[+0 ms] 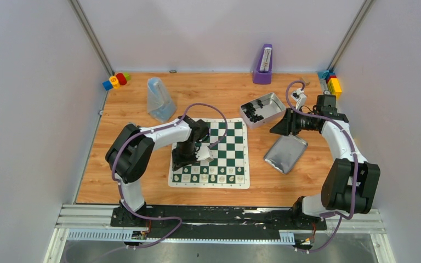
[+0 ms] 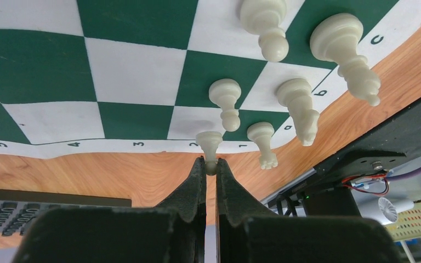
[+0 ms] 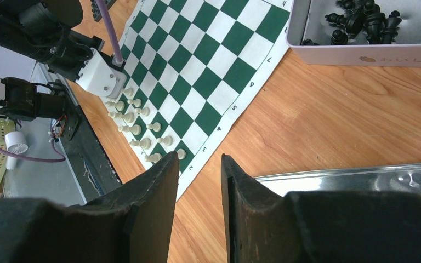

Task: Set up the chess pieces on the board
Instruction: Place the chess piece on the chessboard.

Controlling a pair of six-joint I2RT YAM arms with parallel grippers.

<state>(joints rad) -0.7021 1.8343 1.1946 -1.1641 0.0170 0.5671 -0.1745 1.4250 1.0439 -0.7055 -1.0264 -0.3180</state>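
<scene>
The board (image 1: 230, 139) is a green-and-white checked mat lying mid-table. Cream-white chess pieces (image 1: 212, 178) stand in its two near rows. My left gripper (image 1: 185, 163) hangs over the near left corner, shut on the round head of a white pawn (image 2: 209, 143) whose base rests on the corner region by the border (image 2: 137, 60). Close beside it stand a rook (image 2: 263, 139), a knight (image 2: 299, 107) and another pawn (image 2: 226, 98). My right gripper (image 3: 200, 156) is open and empty, above bare wood right of the board (image 3: 197, 60).
A tin box (image 1: 274, 101) holding black pieces (image 3: 362, 22) sits behind the board's right corner. Its lid (image 1: 286, 153) lies right of the board. A clear plastic cone (image 1: 159, 98), a purple metronome (image 1: 263, 64) and coloured blocks (image 1: 116, 80) stand at the back.
</scene>
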